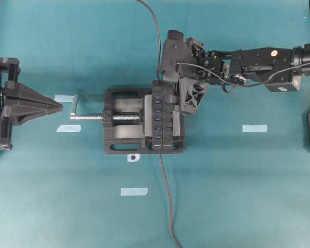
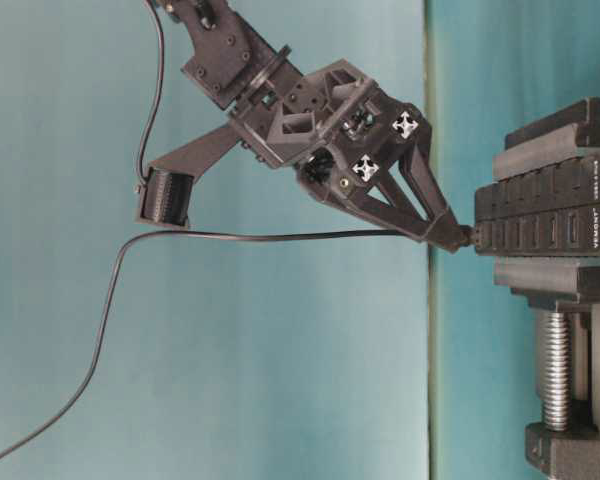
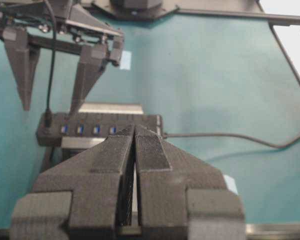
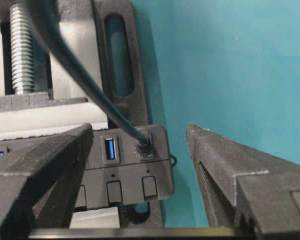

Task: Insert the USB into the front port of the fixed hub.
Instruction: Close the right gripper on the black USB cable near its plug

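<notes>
Small black USB [image 4: 145, 146] seated in fixed hub [image 4: 125, 165]; right claw [image 4: 140, 190] spread.

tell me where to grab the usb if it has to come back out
Grip the plug body of the USB, just above the end port of the hub, not the thin cable. Come straight down from above with a finger on each side, since it stands upright there and the right gripper already straddles it, open.

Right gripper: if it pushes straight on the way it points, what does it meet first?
Probably the fixed hub. The right gripper is open, fingers astride the hub's end, where the USB already sits in the last port. Depth is unclear.
</notes>
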